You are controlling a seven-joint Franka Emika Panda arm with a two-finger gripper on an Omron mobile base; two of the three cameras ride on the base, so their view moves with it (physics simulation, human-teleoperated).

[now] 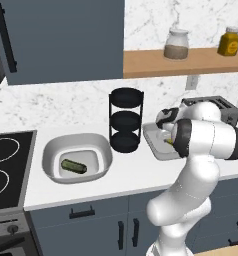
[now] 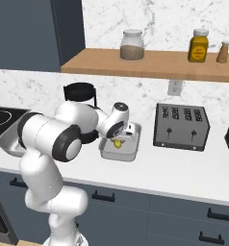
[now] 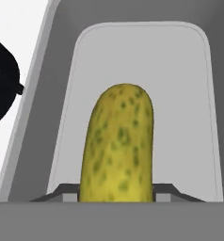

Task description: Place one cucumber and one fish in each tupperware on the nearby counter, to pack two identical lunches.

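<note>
My gripper (image 2: 118,139) is shut on the yellow-green cucumber (image 3: 118,146), which hangs just above the floor of the light-grey rectangular tupperware (image 3: 142,61). The base views show that tray (image 2: 128,153) on the white counter (image 1: 126,172), between the black rack and the toaster, with the cucumber (image 2: 117,142) over its middle. Both fingertips show beside the cucumber. To the left, the wide white tupperware (image 1: 51,150) holds a dark green cucumber (image 1: 73,166). The fish is out of view.
A black three-tier rack (image 1: 126,120) stands close to the tray's left side. A toaster (image 2: 181,126) sits to its right. The black stovetop (image 1: 6,165) is at the far left. A wooden shelf (image 2: 150,62) with jars runs above the counter.
</note>
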